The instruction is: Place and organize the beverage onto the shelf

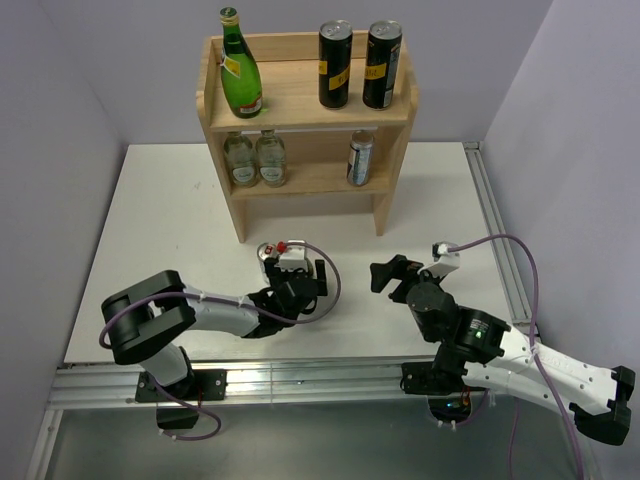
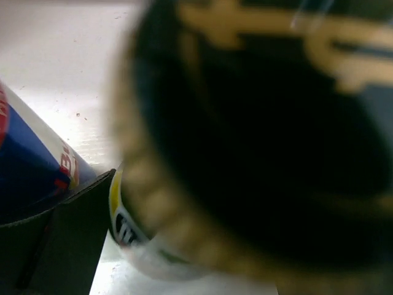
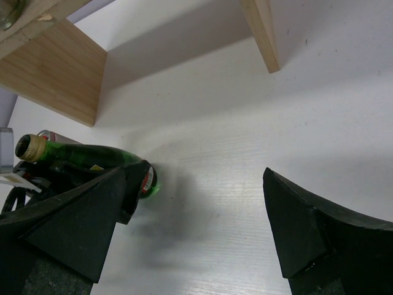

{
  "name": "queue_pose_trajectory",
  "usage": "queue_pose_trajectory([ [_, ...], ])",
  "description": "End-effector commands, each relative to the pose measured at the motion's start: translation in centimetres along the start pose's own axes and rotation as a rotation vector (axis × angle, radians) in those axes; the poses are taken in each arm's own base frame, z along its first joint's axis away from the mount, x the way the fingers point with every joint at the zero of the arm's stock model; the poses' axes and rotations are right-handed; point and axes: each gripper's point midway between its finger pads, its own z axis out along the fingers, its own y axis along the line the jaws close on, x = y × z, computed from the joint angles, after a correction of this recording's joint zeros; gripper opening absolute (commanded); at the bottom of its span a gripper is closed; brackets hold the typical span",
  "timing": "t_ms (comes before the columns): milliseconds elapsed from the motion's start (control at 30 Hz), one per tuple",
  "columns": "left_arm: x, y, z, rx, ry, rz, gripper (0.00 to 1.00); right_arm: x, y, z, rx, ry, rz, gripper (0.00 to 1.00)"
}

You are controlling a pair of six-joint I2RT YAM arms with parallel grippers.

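Table [image 1: 160, 240] bears shelf [image 1: 290, 90] (green bottle [image 3: 92, 157] standing too).

Shelf [image 1: 296, 108]: pale wood, matt. Grn bottle [image 1: 241, 78]: glossy glass. Blk cans [image 1: 335, 68]: shiny metal. Table [image 1: 150, 230]: white, matt.

The light natural-wood two-tier shelf [image 1: 295, 100] is showing pale grain against the white table [image 1: 160, 230]. Just past the matte black fingers [image 3: 319, 233] of the right gripper [image 3: 196, 184], the standing green glass bottle [image 3: 92, 157] is wearing a gold cap and a label patch of yellow and red. Beside the black finger [image 2: 55, 246] of the left gripper [image 1: 298, 288], the slim blue-and-silver can [image 2: 31, 166] is displaying red lettering, while a blurred dark shape [image 2: 258, 153] is showing a gold ring.
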Motion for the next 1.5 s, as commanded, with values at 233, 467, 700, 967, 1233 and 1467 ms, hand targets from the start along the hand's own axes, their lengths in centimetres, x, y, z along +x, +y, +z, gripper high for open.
queue_pose_trajectory([
  [233,-0.2,-1.4,1.9,0.017,-0.028,-0.009,0.99,-0.7,-0.4,0.1,0.017,-0.047,0.015,1.0],
  [467,0.1,-0.7,3.6,-0.041,-0.02,0.019,0.93,-0.8,-0.6,-0.1,0.013,-0.049,0.015,1.0],
  [700,0.0,-0.2,3.8,-0.094,-0.003,0.032,0.27,-1.0,-0.8,-0.3,0.007,-0.054,0.023,0.98],
  [967,-2.6,-0.9,1.1,-0.111,0.035,0.04,0.0,-1.0,-0.8,-0.4,0.004,-0.055,0.029,0.98],
  [1233,-15.4,-4.7,-4.0,-0.038,0.013,0.043,0.0,-0.8,-0.6,-0.3,-0.005,-0.049,0.036,0.98],
  [1467,-29.9,-5.9,-9.0,0.018,-0.176,0.011,0.0,-0.8,-0.3,-0.3,-0.014,-0.05,0.044,0.97],
])
